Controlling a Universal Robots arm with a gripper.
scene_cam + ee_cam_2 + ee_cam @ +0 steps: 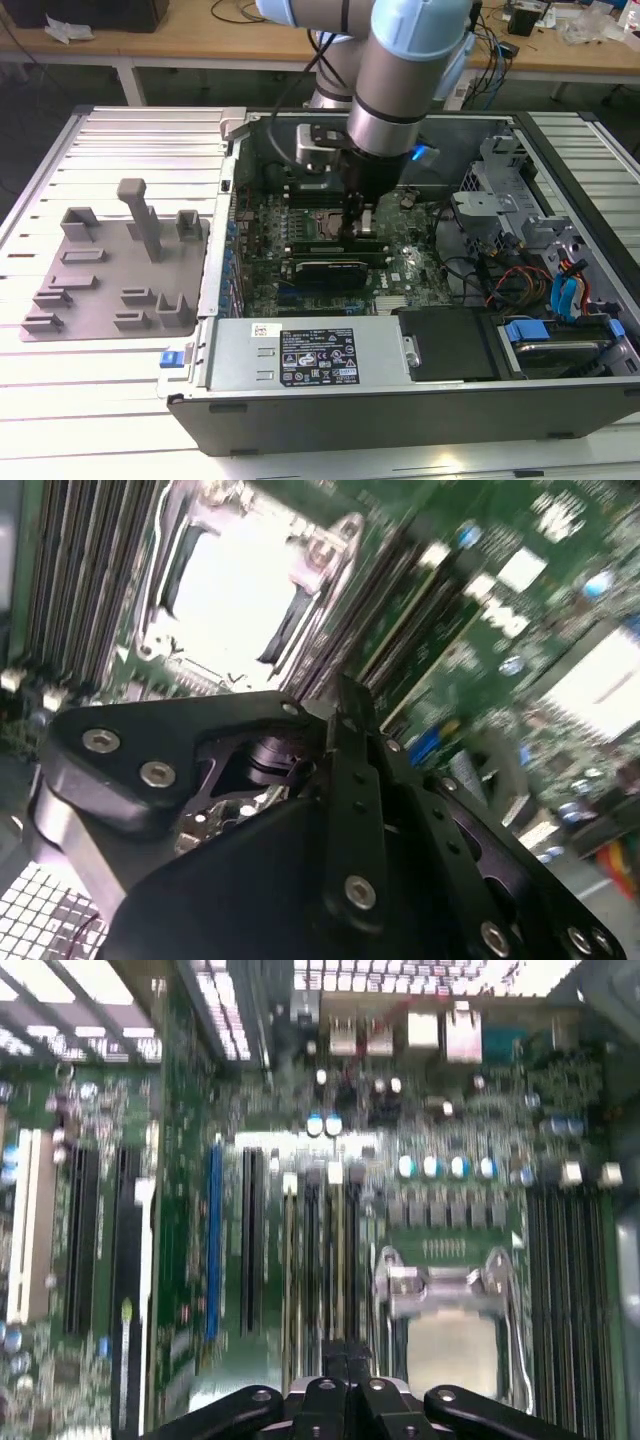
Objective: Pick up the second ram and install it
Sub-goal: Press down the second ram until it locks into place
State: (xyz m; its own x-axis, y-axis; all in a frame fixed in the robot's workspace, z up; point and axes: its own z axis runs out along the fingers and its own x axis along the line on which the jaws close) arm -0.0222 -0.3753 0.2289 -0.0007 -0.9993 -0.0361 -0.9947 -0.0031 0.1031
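The hand is lowered inside the case, just beside the CPU socket. It is shut and holds nothing. A ram sits in a slot beside the socket.

Black gripper above motherboard, CPU socket, memory slots

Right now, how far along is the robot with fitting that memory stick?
Pickup looks done: the end effector is low inside the case, at the memory slots beside the CPU socket. A green ram stick stands in a slot there. I can't tell whether it is fully seated.
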